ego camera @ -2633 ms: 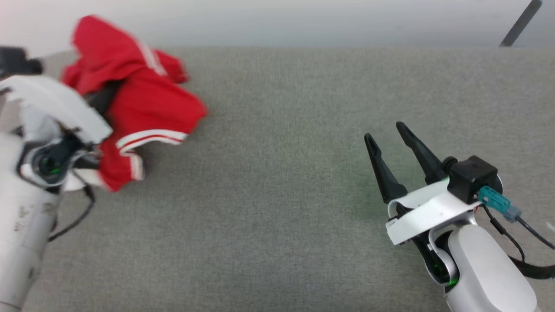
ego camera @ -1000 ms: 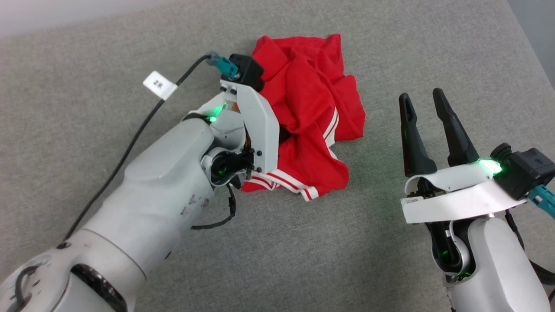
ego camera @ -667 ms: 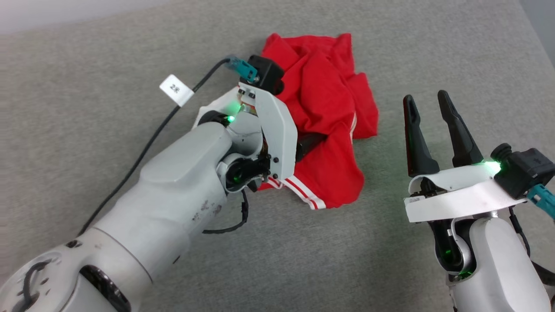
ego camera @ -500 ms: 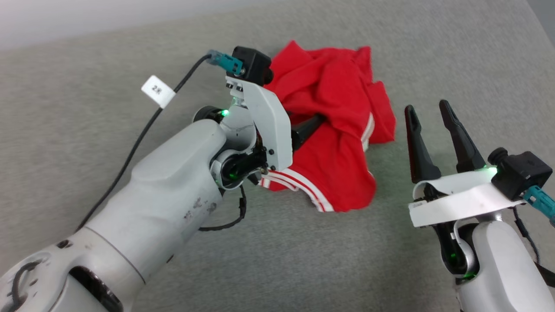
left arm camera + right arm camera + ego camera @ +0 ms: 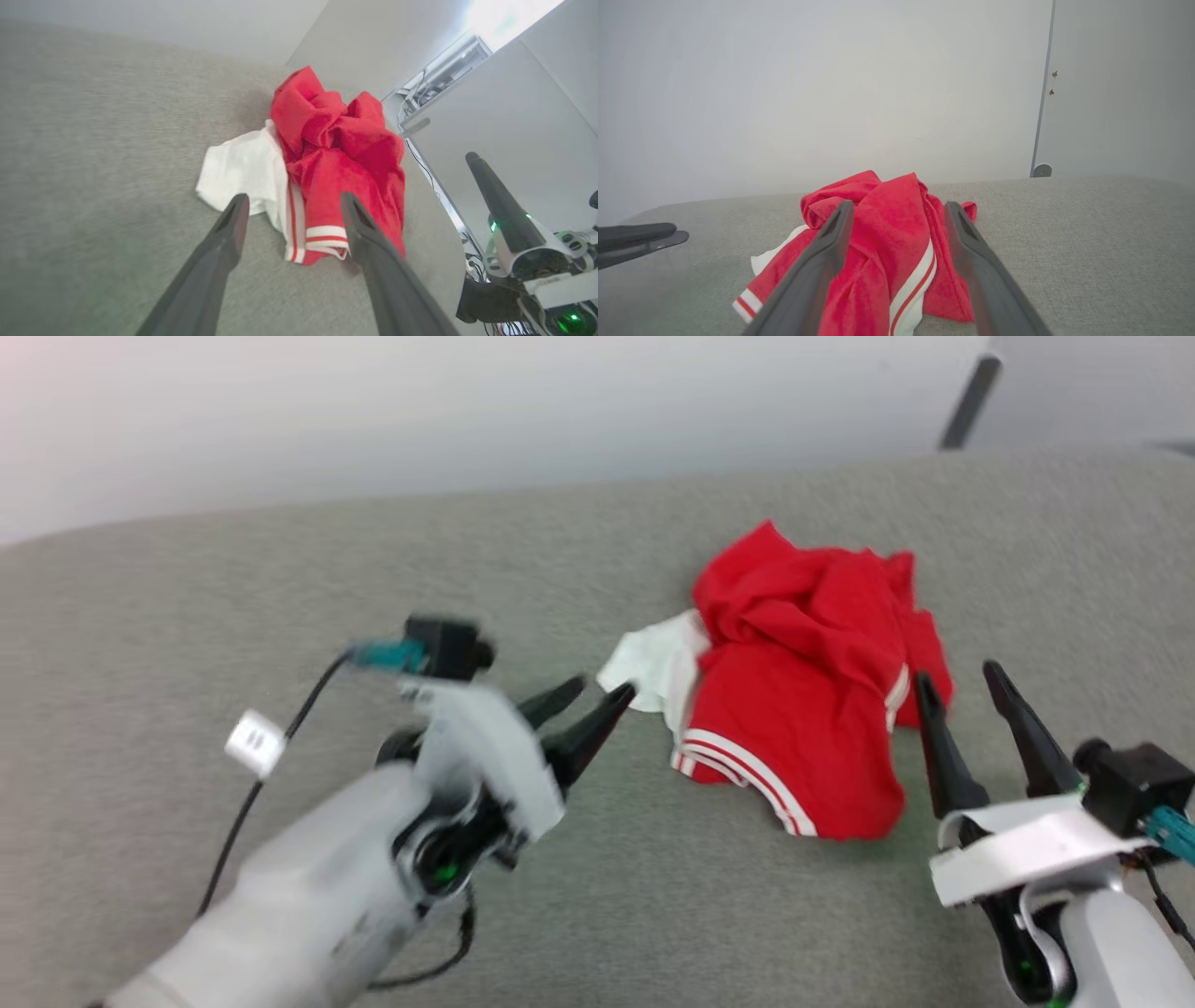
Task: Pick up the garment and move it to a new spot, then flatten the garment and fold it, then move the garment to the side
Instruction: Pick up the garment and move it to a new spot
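Big grey fabric surface (image 5: 233, 579) takes up most of the head view. Tight weave, kinda felt-like, and it curves off at the far edge. Behind it is just a plain pale wall (image 5: 467, 411), lit pretty evenly. A thin dark bar (image 5: 969, 390) leans diagonally at the far right. The right wrist view shows a grey vertical strip (image 5: 1043, 88) running down the wall, with a small round disc (image 5: 1042, 170) at its foot. The left wrist view catches bright light (image 5: 509, 14) up top and a tangle of cables (image 5: 423, 86) next to a pale partition (image 5: 523, 121).
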`<state>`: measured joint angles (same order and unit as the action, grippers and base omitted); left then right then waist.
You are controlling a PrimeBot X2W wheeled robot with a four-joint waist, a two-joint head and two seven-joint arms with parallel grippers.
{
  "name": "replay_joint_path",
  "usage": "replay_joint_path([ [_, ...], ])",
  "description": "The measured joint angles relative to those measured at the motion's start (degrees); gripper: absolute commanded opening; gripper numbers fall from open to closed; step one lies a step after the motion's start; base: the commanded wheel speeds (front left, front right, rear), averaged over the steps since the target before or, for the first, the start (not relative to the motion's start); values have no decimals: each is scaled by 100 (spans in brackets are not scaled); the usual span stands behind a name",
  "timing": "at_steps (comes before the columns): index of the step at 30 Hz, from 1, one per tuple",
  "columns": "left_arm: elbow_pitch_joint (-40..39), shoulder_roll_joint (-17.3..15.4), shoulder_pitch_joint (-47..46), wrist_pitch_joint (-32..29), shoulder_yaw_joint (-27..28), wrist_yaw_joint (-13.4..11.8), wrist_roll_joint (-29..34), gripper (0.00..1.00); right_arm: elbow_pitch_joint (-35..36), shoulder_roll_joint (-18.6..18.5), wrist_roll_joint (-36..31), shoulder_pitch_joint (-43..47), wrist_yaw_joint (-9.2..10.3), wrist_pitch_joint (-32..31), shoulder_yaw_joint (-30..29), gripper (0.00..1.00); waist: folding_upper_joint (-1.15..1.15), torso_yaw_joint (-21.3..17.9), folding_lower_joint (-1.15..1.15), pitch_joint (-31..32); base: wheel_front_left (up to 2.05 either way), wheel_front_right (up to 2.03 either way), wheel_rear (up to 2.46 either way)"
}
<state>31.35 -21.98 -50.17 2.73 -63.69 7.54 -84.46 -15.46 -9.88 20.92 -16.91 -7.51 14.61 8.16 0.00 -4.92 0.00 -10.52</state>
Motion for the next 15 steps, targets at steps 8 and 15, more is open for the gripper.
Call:
replay_joint_path([
  [8,1,-641,1161,954,110,0,-118,100,168,-205,29,698,0,-207,-445,100,0,606,0,448,0,0,0],
  [15,-35,-1032,1889,1220,575,0,198,100,441,-275,15,1435,0,-414,-887,100,0,1094,0,737,0,0,0],
])
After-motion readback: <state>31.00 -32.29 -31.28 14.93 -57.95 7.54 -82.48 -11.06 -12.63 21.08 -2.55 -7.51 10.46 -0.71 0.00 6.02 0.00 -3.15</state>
